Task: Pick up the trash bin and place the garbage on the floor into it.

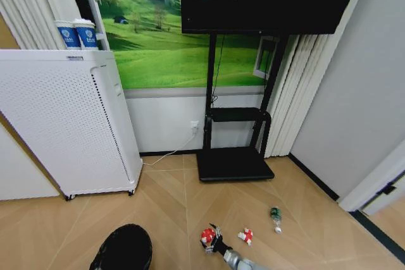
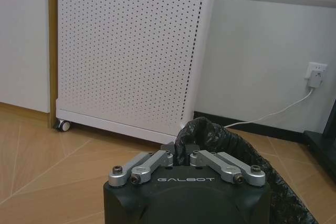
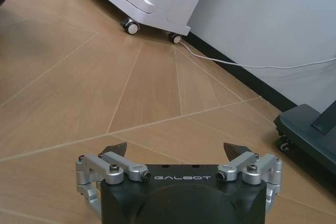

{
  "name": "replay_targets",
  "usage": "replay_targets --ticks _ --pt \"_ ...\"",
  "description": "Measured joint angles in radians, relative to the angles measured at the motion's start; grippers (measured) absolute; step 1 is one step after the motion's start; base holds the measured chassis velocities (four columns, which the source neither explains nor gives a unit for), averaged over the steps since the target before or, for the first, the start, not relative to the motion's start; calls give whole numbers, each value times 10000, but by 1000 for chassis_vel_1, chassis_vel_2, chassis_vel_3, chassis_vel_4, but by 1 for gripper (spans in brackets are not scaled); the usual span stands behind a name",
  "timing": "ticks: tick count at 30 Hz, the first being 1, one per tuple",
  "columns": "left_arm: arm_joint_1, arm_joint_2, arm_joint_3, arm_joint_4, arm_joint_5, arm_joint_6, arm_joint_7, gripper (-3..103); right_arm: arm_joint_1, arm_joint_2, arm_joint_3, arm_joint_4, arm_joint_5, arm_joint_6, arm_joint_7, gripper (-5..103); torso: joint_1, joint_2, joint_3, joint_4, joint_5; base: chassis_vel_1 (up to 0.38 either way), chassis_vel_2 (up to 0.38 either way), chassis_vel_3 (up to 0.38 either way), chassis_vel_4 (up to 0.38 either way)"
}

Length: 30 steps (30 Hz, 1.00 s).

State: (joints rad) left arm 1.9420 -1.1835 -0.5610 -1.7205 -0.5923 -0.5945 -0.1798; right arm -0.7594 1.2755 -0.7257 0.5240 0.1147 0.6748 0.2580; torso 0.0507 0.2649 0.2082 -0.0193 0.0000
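Head view first: the trash bin (image 1: 123, 249), black and lined with a bag, sits low on the robot's left over the wooden floor (image 1: 164, 200). To its right the right tool (image 1: 213, 243) hangs just above the floor, right beside a red-and-white wrapper (image 1: 207, 236). A second red-and-white wrapper (image 1: 246, 236) lies close by on the far side of that tool, and the small clear bottle (image 1: 276, 219) with its green label lies a little farther right, apart from both. All three pieces of garbage are on the floor, none in the bin. Behind stand the white cabinet (image 1: 63, 124) with two blue-and-white paper cups (image 1: 78, 33) on top, and the black TV stand (image 1: 234, 156) against the wall.

Over to the left wrist view: the left tool (image 2: 181, 158) has its fingers (image 2: 168, 157) drawn together on the crinkled black rim of the trash bin (image 2: 210, 135), clamped right on the bag-covered edge. The perforated white cabinet (image 2: 131, 51) stands just behind, on castors.

Right wrist view now: the right tool (image 3: 177, 153) is spread wide, its dark fingertips (image 3: 235, 150) well apart with nothing between them but bare floor (image 3: 105, 93). The cabinet's wheeled base (image 3: 136, 3) and a white cable (image 3: 252, 65) run along the wall.
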Motion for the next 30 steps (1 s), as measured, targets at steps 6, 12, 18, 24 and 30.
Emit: replay_targets --ticks 6,12,18,24,30 --pt "-12 -3 5 41 -30 -4 -1 8 -132 293 621 -532 -1079 66 313 100 0 0 0 0 3 0 0 0 0" --pt "24 9 1 65 -70 -52 30 8 -385 95 760 -322 -1218 109 296 100 0 0 -1 -2 1 0 0 0 0" --pt "33 -12 1 106 -79 -102 79 8 -501 146 1039 -579 -1711 155 330 100 0 0 -1 -2 -1 0 0 0 0" --pt "53 -53 18 143 -43 -156 110 8 -358 384 1098 -965 -1858 179 318 100 0 -1 -1 2 -1 0 0 0 0" --pt "132 -66 -33 131 -74 -219 161 8 -313 490 1089 -1217 -1981 103 348 100 0 0 -1 0 0 0 0 0 0"
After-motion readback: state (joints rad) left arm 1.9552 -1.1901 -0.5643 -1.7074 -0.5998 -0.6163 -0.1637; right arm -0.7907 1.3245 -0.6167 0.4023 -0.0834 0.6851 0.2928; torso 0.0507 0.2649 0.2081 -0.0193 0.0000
